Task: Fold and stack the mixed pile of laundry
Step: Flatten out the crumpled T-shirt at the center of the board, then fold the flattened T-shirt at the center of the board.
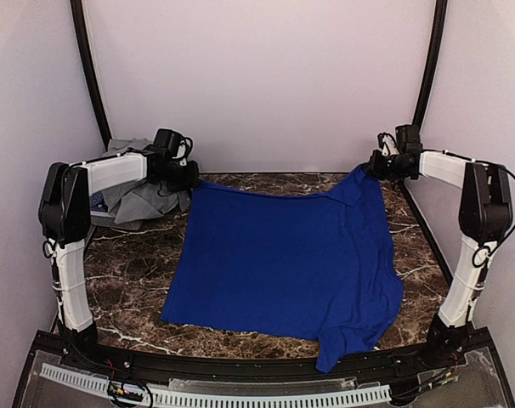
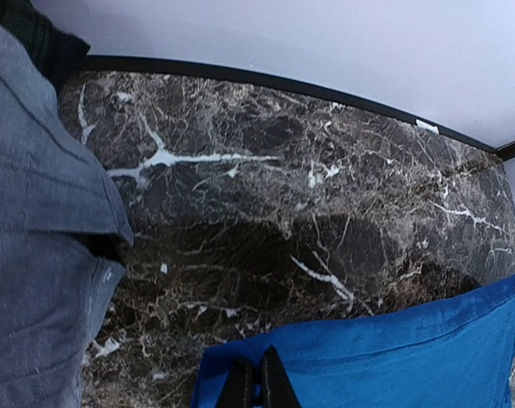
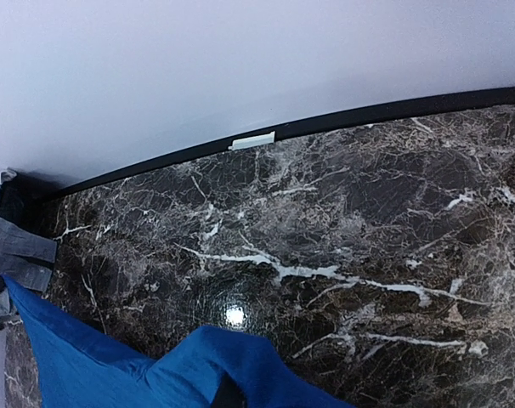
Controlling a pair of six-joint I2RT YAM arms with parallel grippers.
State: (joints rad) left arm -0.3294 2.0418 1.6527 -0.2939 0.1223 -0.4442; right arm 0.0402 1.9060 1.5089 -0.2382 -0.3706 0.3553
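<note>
A royal-blue T-shirt (image 1: 283,255) is held up by its far corners over the dark marble table (image 1: 130,263), one sleeve hanging over the near edge. My left gripper (image 1: 188,177) is shut on its far left corner; the wrist view shows the black fingers (image 2: 274,382) pressed together over the blue cloth (image 2: 368,348). My right gripper (image 1: 373,166) is shut on the far right corner, lifted well off the table. There the blue fabric (image 3: 240,361) drapes over the dark fingertip (image 3: 228,396). The rest of the laundry pile (image 1: 134,200), grey pieces, sits at the back left.
A grey garment (image 2: 36,255) lies close on the left of my left gripper, with a dark-green piece (image 2: 36,38) behind it. A black rail (image 3: 368,115) runs along the table's far edge against the white wall. Black frame posts (image 1: 87,68) stand at both back corners.
</note>
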